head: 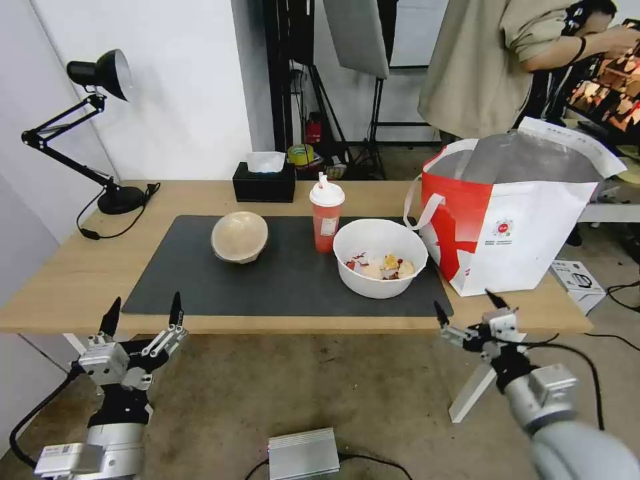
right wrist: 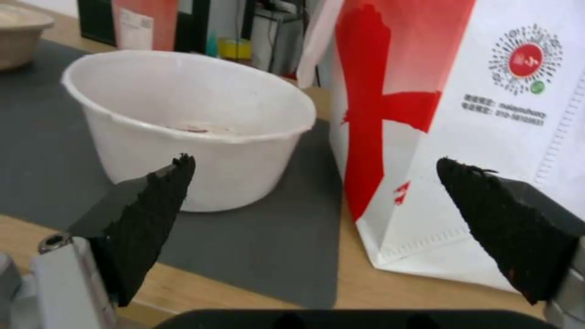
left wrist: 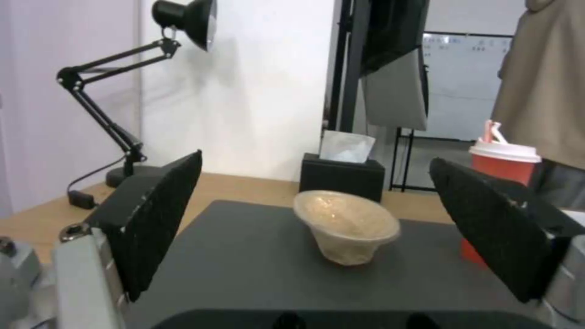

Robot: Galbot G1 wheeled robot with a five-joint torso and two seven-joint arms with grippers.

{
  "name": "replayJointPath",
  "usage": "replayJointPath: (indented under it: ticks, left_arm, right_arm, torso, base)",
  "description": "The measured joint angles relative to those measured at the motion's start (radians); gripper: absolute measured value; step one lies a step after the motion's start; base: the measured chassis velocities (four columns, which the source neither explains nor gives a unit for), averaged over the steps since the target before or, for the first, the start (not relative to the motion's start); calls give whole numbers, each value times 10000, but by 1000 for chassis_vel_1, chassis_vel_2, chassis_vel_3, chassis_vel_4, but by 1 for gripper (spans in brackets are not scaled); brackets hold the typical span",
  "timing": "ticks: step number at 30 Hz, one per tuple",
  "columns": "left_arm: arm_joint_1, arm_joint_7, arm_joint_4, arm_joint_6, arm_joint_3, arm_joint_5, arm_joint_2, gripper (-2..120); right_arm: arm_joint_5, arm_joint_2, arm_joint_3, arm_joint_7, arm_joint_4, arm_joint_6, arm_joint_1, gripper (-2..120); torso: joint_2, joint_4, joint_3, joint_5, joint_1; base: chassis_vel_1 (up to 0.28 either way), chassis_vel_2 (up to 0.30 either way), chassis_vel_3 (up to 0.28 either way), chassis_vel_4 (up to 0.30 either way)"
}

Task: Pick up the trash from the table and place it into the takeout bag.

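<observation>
both held off the bench's [head: 80,280] near edge with nothing yet grasped, the left gripper [head: 141,313] and right gripper [head: 469,308] hung spread and empty, beyond them the tan bowl [head: 239,236], red cup [head: 327,213] and white bowl [head: 380,257] sat on the mat [head: 200,280], the takeout bag [head: 513,220] with its round red logo gaping open at the right end, probably to receive them.

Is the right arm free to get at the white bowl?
Probably yes: the right tool hangs open off the table's near edge, facing the white bowl, nothing between; the takeout bag stands beside.
</observation>
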Motion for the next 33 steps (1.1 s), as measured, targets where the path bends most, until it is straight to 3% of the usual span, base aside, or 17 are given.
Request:
replayJointPath:
  ticks: [18,27,33]
  left_arm:
    - [0,609,409,-174,375,116,-211,100]
    - [32,853,702,-347,378,125,-242,100]
    - [34,1021,876,-434,486,133,-458,100]
  right_arm:
    - [627,-1698,-828,-987,226,28,583,100]
    - [1378,-2748,-1786,-1435,-670,73,2575,100]
    - [2214,-3536,-3129,-1483,-1459,-39,4281,100]
  torso:
    - [0,-1,-2,-2,0]
    - [0,2,-1,-2,1]
    - [0,1,-1,-2,1]
  base:
    - [0,0,0,0]
    - [0,0,0,0]
    - [0,0,0,0]
